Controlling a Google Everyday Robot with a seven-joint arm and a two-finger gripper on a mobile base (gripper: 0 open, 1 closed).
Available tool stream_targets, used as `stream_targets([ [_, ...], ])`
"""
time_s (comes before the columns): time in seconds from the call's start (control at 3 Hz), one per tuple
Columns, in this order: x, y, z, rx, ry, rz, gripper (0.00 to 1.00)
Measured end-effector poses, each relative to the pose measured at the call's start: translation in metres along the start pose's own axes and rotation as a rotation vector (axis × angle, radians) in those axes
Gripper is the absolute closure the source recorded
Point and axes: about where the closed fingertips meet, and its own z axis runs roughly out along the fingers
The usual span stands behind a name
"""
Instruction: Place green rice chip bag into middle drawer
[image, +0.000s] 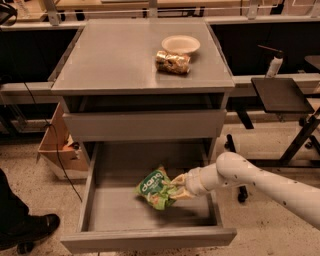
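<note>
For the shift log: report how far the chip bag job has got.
Done: middle drawer open, green rice chip bag inside it. Under way: the hand lets go of the bag's right edge over the drawer floor. Left: withdraw.
</note>
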Motion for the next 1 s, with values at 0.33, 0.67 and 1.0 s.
stream_targets([
  [0.33, -0.001, -0.001, 0.001, 0.0, -0.003, 0.0, 0.14],
  [0.67, -0.01, -0.003, -0.006, 0.002, -0.015, -0.008, 0.0],
  [1.0, -0.031, -0.003, -0.036, 0.003, -0.005, -0.012, 0.0],
])
